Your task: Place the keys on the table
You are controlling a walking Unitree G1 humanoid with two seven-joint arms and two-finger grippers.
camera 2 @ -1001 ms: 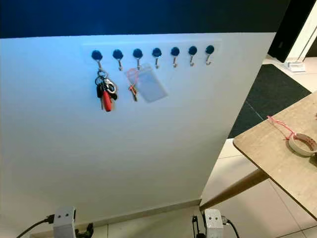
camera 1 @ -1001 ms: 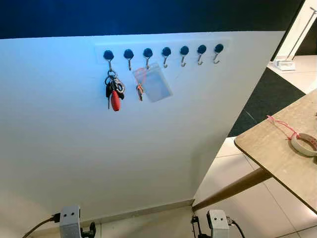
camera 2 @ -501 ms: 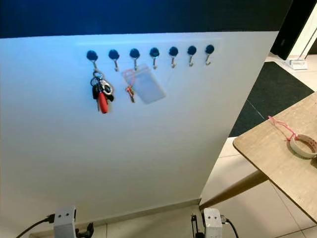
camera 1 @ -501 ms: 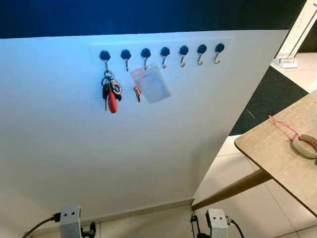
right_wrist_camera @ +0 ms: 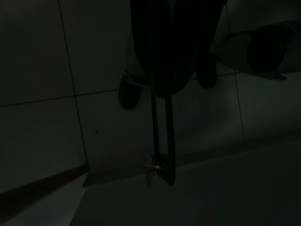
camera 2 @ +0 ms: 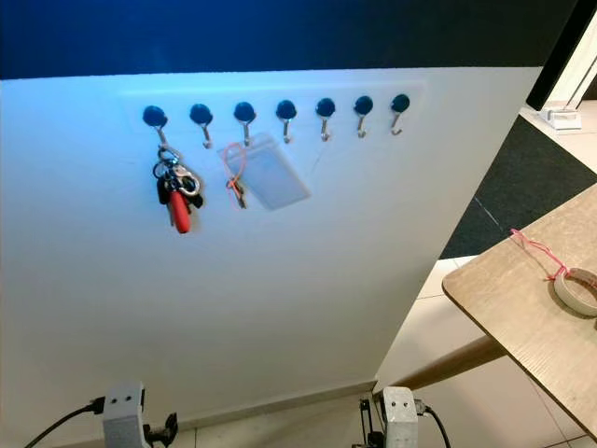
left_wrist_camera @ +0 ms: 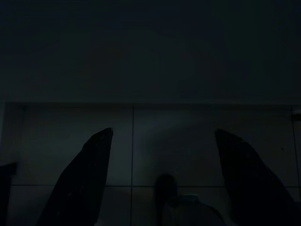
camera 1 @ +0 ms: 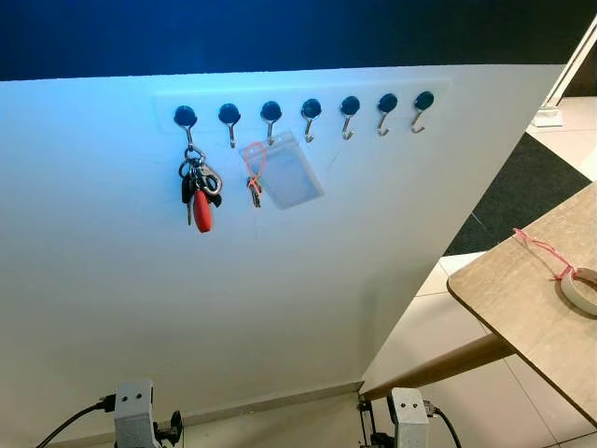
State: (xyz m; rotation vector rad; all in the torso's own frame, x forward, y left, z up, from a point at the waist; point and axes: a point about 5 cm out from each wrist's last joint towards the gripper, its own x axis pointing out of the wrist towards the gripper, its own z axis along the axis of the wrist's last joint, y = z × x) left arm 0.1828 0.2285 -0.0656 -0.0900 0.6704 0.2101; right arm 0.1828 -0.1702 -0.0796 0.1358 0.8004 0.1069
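Jaws idle low: left gripper (left_wrist_camera: 160,141) spread wide, right gripper (right_wrist_camera: 162,94) pressed together, left empty, right holding a thin black tool. Keys (camera 1: 198,191) hang on the wall hook, still left of centre; tabletop (camera 1: 522,299) waits right.

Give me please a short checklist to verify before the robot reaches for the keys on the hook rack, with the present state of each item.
1. Keys located: ok. The keys hang from the leftmost hook on the white wall.
2. Keys free of neighbours: ok. The clear badge holder hangs two hooks away, apart from them.
3. Free spot on the table: ok. Bare wood lies beside the tape roll.
4. Left gripper ready: ok. Fingers spread, nothing between them, aimed at the floor.
5. Right gripper ready: not ok. Fingers together, pointing at the floor.
6. Arms raised toward keys: not ok. Both hang low.
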